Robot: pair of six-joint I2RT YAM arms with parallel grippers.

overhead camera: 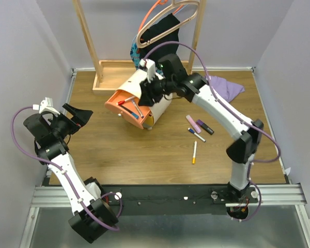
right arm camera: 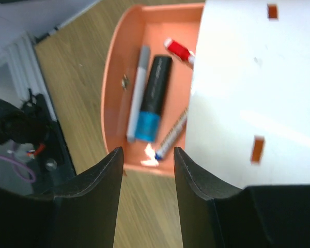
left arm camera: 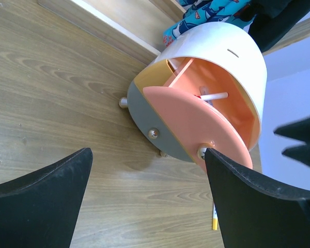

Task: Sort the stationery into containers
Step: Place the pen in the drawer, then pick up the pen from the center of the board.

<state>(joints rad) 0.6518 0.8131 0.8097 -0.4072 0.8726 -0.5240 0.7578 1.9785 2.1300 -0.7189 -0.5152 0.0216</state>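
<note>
drawer (right arm camera: 160,28): orange | chest (right arm camera: 248,93): cream | marker (right arm camera: 154,98): black, blue | cloth (overhead camera: 228,88): purple | table (overhead camera: 144,155): wood-grain

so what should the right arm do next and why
probably lift the right tool from the orange drawer and head for the pink marker: its jaws stand open and empty over pens already in the drawer, while that marker lies on the table.
</note>
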